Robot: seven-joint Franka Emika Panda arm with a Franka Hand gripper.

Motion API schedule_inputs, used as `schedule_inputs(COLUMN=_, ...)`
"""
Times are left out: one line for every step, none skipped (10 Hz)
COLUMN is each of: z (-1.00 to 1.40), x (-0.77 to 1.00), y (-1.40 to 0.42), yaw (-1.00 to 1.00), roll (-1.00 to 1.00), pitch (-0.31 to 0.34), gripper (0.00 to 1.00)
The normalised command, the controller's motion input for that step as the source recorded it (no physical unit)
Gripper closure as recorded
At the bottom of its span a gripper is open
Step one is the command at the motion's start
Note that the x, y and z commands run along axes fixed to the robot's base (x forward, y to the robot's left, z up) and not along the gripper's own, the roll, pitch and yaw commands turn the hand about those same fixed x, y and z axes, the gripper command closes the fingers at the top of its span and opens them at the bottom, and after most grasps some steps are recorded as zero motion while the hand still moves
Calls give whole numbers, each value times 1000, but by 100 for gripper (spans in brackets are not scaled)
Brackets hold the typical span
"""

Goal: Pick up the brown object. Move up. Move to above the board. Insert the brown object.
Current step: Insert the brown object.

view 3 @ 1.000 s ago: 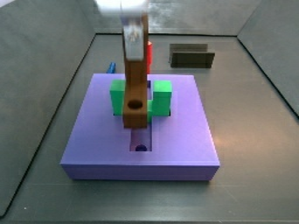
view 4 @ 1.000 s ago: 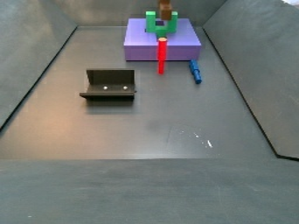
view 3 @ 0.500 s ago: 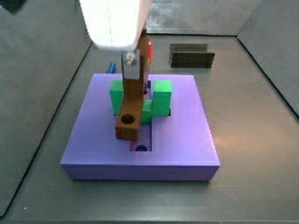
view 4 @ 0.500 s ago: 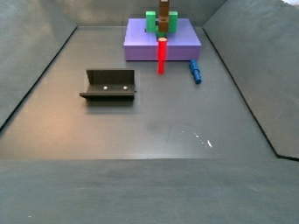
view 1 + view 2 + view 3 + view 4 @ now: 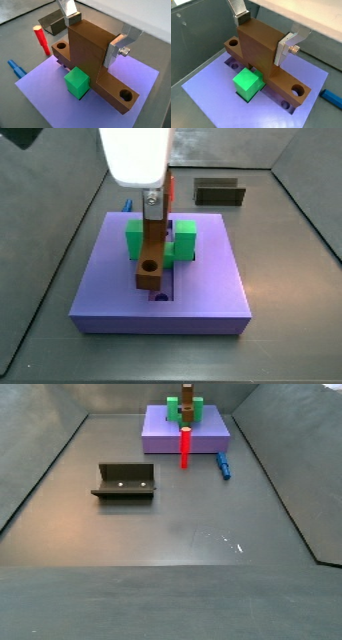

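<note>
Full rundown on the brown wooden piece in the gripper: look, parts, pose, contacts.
The brown wooden piece is matte wood-brown: a flat narrow bar with an upright block-like post rising from its middle. Both wrist views show a round hole near each end of the bar. The gripper clamps the post between its silver fingers. The piece sits over the lavender slab-shaped board, its bar running along the central slot, beside the green block. Whether it touches the board, I cannot tell.
</note>
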Motion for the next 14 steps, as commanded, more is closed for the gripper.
schedule_inputs(z=-120, x=334, y=0, yaw=0, roll=0, pitch=3, gripper=100)
schedule_inputs(z=-166, x=166, y=0, yaw=0, roll=0, pitch=0, gripper=100)
schedule_inputs(z=-186, x=0, y=9, yaw=0, roll=0, pitch=0, gripper=100)
schedule_inputs(z=-209, x=-69, y=49, yaw=17, roll=27, pitch=-14, gripper=100)
schedule_inputs(z=-243, x=-31, y=14, yaw=169, roll=111, pitch=-13, gripper=100)
schedule_inputs(z=-226, x=0, y=0, yaw=123, roll=40, pitch=0, gripper=100)
schedule_inputs(z=-263, x=-97, y=29, yaw=137, roll=37, pitch=-10, gripper=100)
schedule_inputs(z=-203, x=0, y=0, yaw=203, roll=3, pitch=-19, gripper=100)
schedule_inputs(z=-143, x=0, y=6, yaw=123, roll=0, pitch=-11, gripper=100)
schedule_inputs(z=-174, x=0, y=63, yaw=86, roll=0, pitch=-19, gripper=100)
schedule_inputs(z=-191, x=97, y=11, yaw=251, roll=64, pitch=-17, gripper=100)
schedule_inputs(z=-211, x=0, y=0, yaw=86, roll=0, pitch=-21, gripper=100)
schedule_inputs(z=-183, x=0, y=0, yaw=0, roll=-16, pitch=-17, gripper=100)
schedule_inputs(z=-131, x=0, y=0, yaw=0, roll=-16, pitch=-3, gripper=100)
